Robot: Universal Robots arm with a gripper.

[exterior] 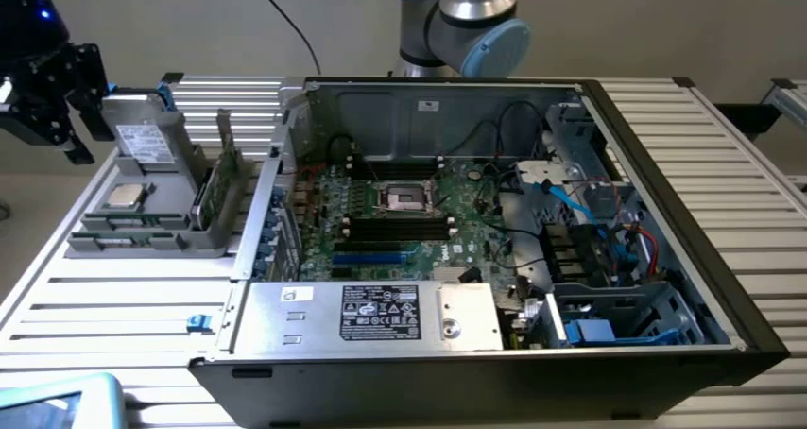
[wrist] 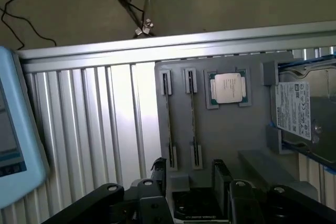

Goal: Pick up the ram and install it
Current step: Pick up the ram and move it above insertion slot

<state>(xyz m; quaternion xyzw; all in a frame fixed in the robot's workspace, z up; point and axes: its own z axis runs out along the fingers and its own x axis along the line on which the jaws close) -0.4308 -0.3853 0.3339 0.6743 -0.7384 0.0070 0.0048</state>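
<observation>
The ram, a thin green stick, is stood on its long edge in a slot of the grey parts holder. The holder is set on the slatted counter, just beside the open computer case. Stood upright like this, the ram's narrow top edge is probably left free to be pinched from above.

The gripper is seen near the holder and apart from it. Its fingers are spread wide and nothing is held.

In the wrist view the ram is shown edge-on, with the processor chip and the drive alongside. The motherboard's black memory slots are shown in the exterior view.
</observation>
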